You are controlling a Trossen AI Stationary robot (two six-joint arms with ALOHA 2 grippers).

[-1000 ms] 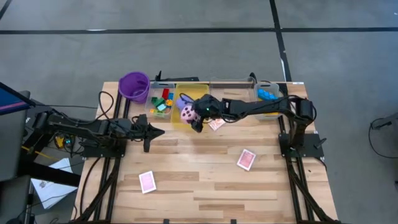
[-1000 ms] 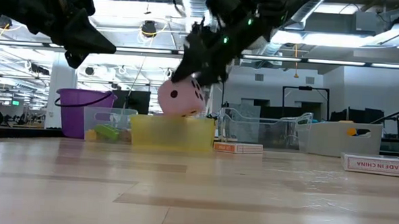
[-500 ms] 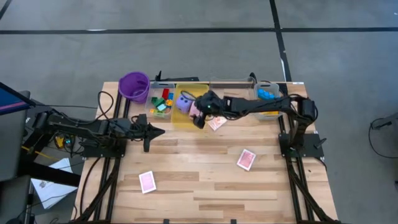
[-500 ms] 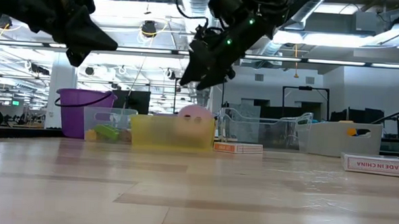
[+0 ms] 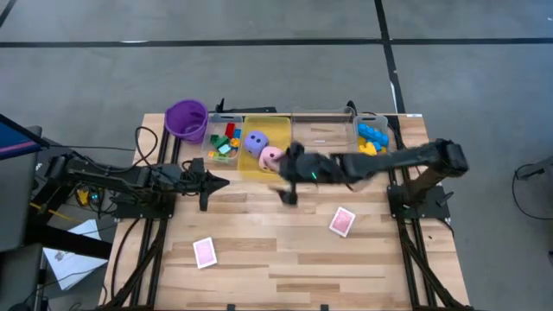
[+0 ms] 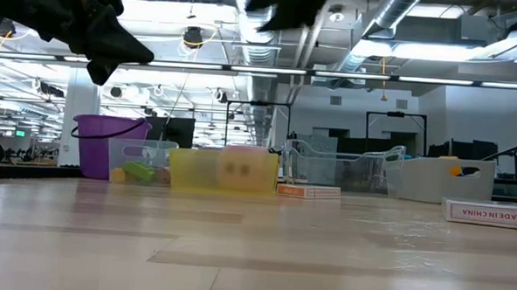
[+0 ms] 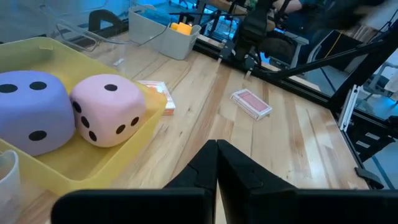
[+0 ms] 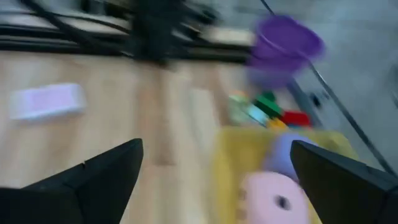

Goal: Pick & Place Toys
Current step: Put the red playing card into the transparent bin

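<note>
In the yellow bin (image 5: 253,154) at the table's far edge lie two dice, side by side: the purple die (image 5: 256,141) and the pink die (image 5: 271,156). Three pink-backed cards rest on the bare wood: one (image 5: 204,252) near the front, one (image 5: 342,221) right of centre, one (image 7: 153,88) just beside the bin. The right gripper (image 5: 289,192) hovers released near that bin; the left gripper (image 5: 205,188) waits clenched, empty.

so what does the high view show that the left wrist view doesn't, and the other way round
Only the high view: the purple cup, the clear bin of bricks, the right gripper open above the table, and the card at the near left.

Only the left wrist view: the left gripper shut, seen close up.

Both: the pink die and purple die in the yellow bin.
</note>
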